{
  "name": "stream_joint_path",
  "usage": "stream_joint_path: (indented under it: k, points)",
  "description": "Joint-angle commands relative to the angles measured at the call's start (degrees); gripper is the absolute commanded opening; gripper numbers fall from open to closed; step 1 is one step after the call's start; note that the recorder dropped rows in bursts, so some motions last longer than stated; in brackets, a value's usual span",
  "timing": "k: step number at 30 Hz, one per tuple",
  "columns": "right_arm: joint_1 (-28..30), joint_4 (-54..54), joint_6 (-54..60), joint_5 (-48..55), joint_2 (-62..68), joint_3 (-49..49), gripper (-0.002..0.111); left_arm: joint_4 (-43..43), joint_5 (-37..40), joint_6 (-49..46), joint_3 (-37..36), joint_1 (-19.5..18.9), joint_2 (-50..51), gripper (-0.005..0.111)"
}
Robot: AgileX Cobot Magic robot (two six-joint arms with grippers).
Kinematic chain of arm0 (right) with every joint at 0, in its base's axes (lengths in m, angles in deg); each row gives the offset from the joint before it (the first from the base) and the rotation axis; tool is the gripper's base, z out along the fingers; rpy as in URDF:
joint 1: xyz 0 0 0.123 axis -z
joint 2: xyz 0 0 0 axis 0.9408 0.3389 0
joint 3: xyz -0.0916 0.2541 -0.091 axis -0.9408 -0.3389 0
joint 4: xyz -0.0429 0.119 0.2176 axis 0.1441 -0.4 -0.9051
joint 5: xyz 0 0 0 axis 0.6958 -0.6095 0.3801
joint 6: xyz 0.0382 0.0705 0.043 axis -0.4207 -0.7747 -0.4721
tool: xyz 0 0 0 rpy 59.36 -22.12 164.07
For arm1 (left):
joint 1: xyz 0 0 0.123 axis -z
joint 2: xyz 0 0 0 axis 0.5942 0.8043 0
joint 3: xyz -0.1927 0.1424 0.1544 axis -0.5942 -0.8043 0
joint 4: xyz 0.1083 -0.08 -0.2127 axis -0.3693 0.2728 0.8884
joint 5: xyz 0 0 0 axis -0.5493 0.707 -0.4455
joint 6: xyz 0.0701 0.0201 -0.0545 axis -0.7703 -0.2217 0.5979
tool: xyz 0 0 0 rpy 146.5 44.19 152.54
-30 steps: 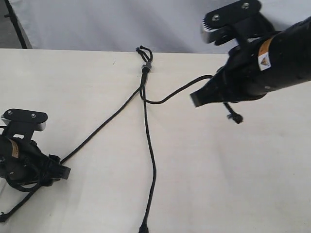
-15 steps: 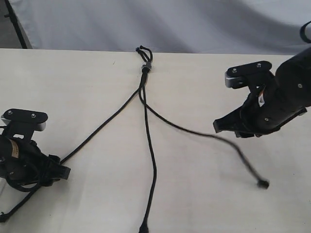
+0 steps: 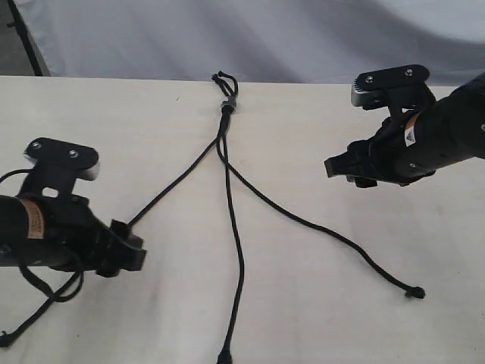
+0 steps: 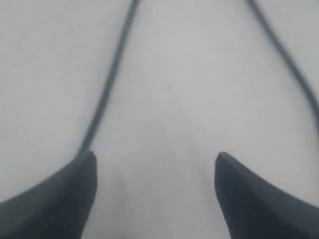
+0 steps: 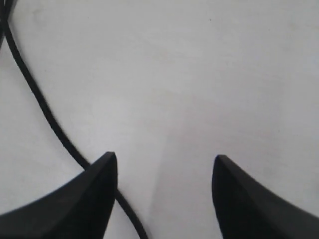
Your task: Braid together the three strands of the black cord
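Black cord [image 3: 226, 105] lies on the pale table [image 3: 424, 318], knot at the far edge, its three strands [image 3: 236, 250] fanned toward the near side. From the left, the left arm reaches in low, left gripper [image 3: 129, 254] spread wide and empty, the leftmost strand running up to one fingertip. From the right, the right arm slants in, right gripper [image 3: 339, 168] parted, holding nothing.

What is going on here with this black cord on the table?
A black cord lies on the table, its three strands fanned out flat from one knot, not braided yet. The robot's left tool and right tool are near the outer strands, both open and holding nothing.
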Motion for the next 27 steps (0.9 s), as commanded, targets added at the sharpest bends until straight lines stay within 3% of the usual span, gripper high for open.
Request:
stream_joint_path:
  k: [1, 4, 9, 16, 23, 26, 27]
  points:
    - [0.31, 0.91, 0.88, -4.36, -0.38, -0.03, 0.054, 2.52, -0.27, 0.18, 5.93, 11.90, 2.24, 0.064]
    - [0.31, 2.45, 0.98, -5.99, -0.38, -0.03, 0.054, 2.52, 2.74, 0.18, 10.63, 16.74, 7.17, 0.064]
    - [1.94, 4.52, 0.87, -7.56, -0.38, -0.03, 0.054, 2.52, 8.67, 0.18, 19.54, 21.56, 18.31, 0.064]
    - [5.18, 4.37, 0.41, -7.34, -0.38, -0.03, 0.054, 2.52, 14.68, -0.07, 26.77, 23.92, 27.32, 0.064]
    - [5.18, 4.11, 0.30, -7.71, -0.38, -0.03, 0.054, -0.63, 15.87, 0.78, 27.36, 23.92, 31.98, 0.063]
    - [5.18, 4.11, 0.08, -7.71, -0.38, -0.03, 0.054, -1.16, 15.61, 0.57, 27.36, 23.92, 32.30, 0.052]
    - [5.18, 4.11, -0.04, -7.71, -0.38, -0.03, 0.054, -0.97, 15.61, 0.57, 27.36, 23.92, 32.30, 0.042]
